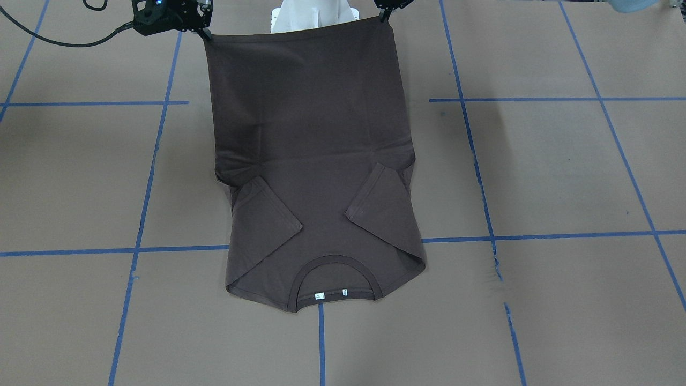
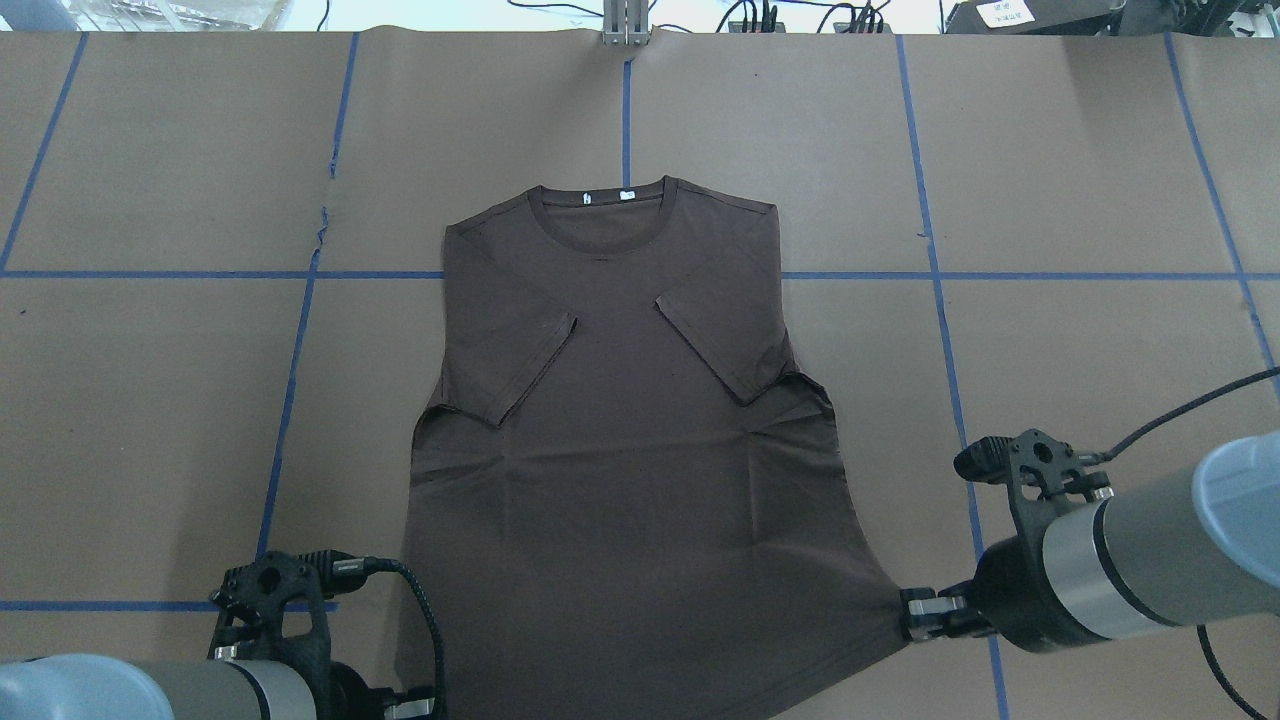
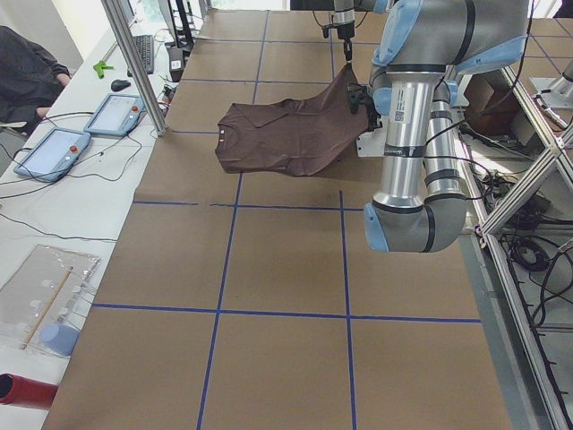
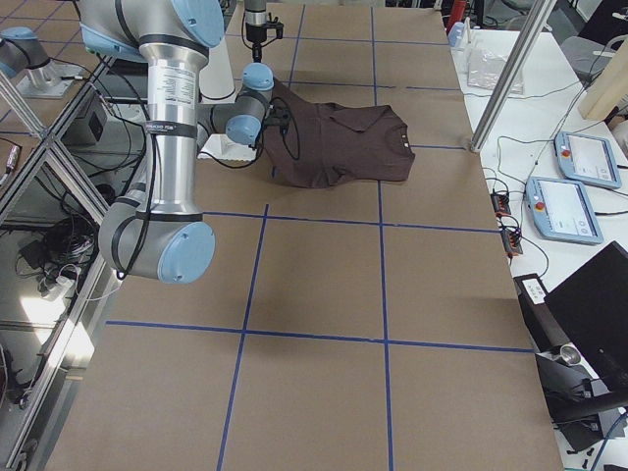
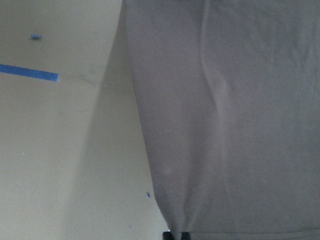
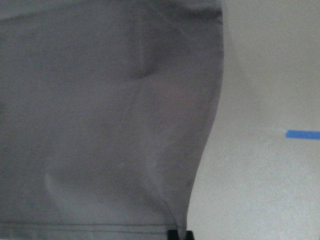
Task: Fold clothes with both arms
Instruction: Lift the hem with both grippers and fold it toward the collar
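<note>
Over the near edge of the brown paper-covered table [image 2: 150, 400], the black two-finger left gripper [image 1: 384, 17] pinched the left hem corner of the dark brown short-sleeved T-shirt [image 2: 620, 450]. The garment lay mid-table with its sleeves folded inward, its collar toward the far edge and its hem raised. The black two-finger right gripper [image 2: 912, 613] clamped the right hem corner.

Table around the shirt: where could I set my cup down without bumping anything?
Bare table lies on both sides of the T-shirt, out to the ends, and in the strip between its collar and the far edge. Crowded: the robot's side, where the left tool and right tool pinch its raised near corners.
</note>
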